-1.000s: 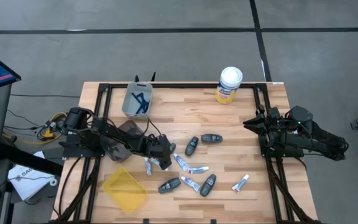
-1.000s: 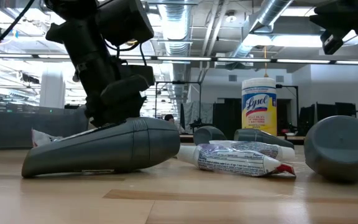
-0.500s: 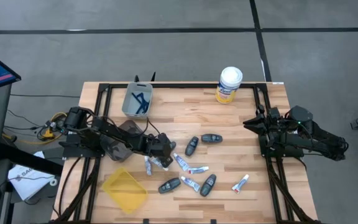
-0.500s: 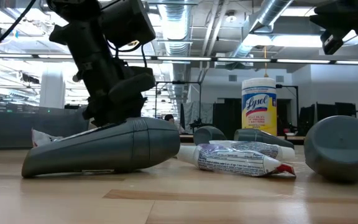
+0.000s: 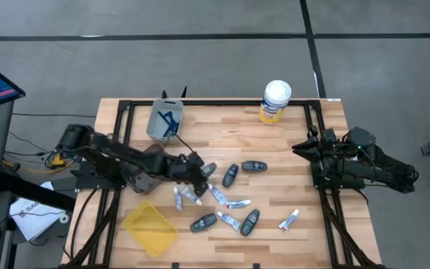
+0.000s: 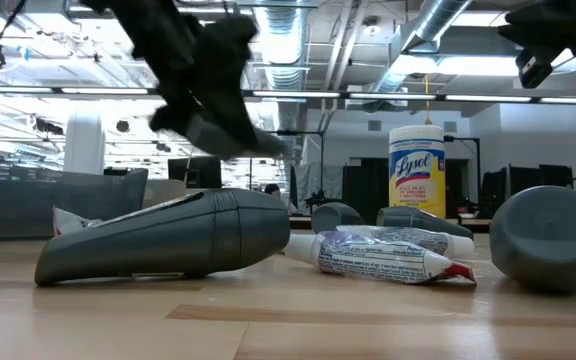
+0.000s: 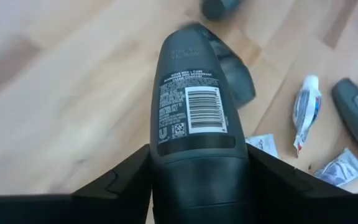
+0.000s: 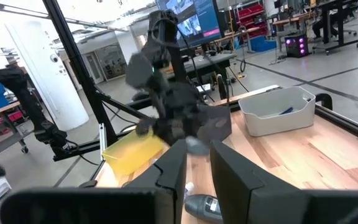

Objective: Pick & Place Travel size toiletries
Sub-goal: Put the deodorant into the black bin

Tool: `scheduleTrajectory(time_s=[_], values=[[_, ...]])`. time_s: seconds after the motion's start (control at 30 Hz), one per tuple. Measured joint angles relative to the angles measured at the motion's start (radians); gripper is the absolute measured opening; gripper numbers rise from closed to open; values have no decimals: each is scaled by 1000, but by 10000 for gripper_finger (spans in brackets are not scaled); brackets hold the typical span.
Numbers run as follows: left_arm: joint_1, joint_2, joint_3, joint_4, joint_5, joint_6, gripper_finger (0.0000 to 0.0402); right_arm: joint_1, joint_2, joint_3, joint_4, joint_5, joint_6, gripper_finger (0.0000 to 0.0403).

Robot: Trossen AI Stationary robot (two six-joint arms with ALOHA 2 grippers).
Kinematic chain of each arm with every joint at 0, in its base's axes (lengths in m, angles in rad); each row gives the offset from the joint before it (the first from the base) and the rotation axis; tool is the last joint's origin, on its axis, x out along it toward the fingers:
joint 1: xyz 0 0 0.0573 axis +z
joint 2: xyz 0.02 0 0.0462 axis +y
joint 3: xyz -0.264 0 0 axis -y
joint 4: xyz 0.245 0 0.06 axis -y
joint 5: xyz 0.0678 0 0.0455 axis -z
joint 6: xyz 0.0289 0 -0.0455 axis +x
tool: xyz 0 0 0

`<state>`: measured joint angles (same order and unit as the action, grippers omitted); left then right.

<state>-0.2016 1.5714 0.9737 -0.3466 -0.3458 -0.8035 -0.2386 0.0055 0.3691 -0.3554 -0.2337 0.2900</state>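
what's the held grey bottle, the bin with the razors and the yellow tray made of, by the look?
Grey bottle in the left gripper: looks like matte moulded plastic, with a printed barcode label. Bin: probably pale grey plastic, smooth, with rounded corners. Yellow tray: likely thin translucent plastic, its rim catching the light. The right gripper waits at the table's right edge.

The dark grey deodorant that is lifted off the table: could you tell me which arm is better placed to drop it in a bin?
Left. The left gripper is shut on the deodorant, near the grey bin and the yellow bin. The right gripper waits at the table's right edge.
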Motion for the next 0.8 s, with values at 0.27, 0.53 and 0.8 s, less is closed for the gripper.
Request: scheduleTrajectory(time_s=[0.27,0.53,0.8], values=[[-9,-215,1,-518,-86,-209,202,0,0,0,0,2,0,66],[-75,-298,0,-777,-81,-351,202,1,0,0,-1,2,0,66],[-116,-289,-92,-821,-44,-426,202,1,0,0,-1,2,0,66]])
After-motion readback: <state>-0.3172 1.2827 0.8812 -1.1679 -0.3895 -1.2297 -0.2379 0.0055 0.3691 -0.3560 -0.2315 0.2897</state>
